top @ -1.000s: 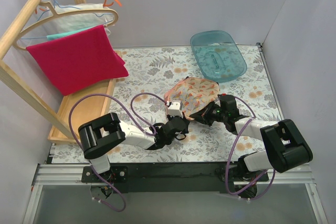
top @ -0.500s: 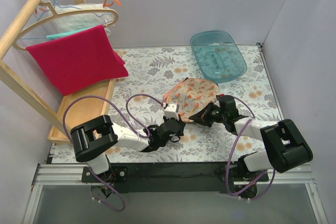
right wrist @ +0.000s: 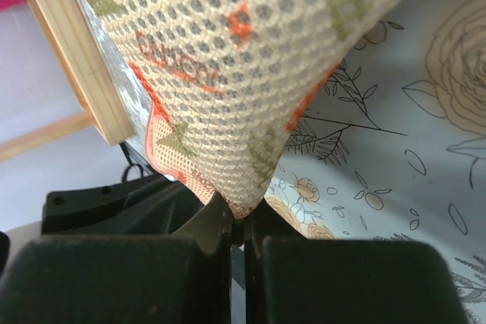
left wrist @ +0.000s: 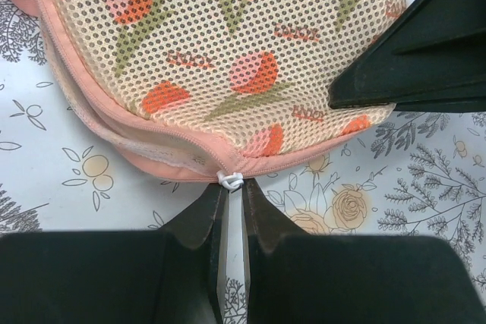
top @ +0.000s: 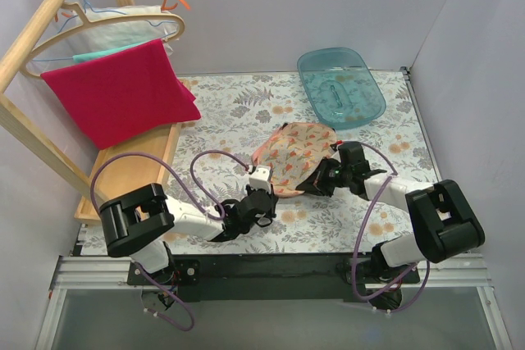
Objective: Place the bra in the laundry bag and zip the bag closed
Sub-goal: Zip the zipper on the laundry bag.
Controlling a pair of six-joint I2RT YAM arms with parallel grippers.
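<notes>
Floral-patterned tabletop (top: 221,116) fills the overhead view, with the laundry bag (top: 292,147) lying just right of centre between both arms. Only the left wrist view shows the left gripper (left wrist: 230,193) pressed together on the small white zipper pull (left wrist: 230,180) at the pink seam. The right wrist view shows the right gripper (right wrist: 238,216) pinching the bag's peach, orange-flowered mesh edge. A teal tub (top: 340,86) sits upper right, and a red towel (top: 119,92) hangs upper left.
</notes>
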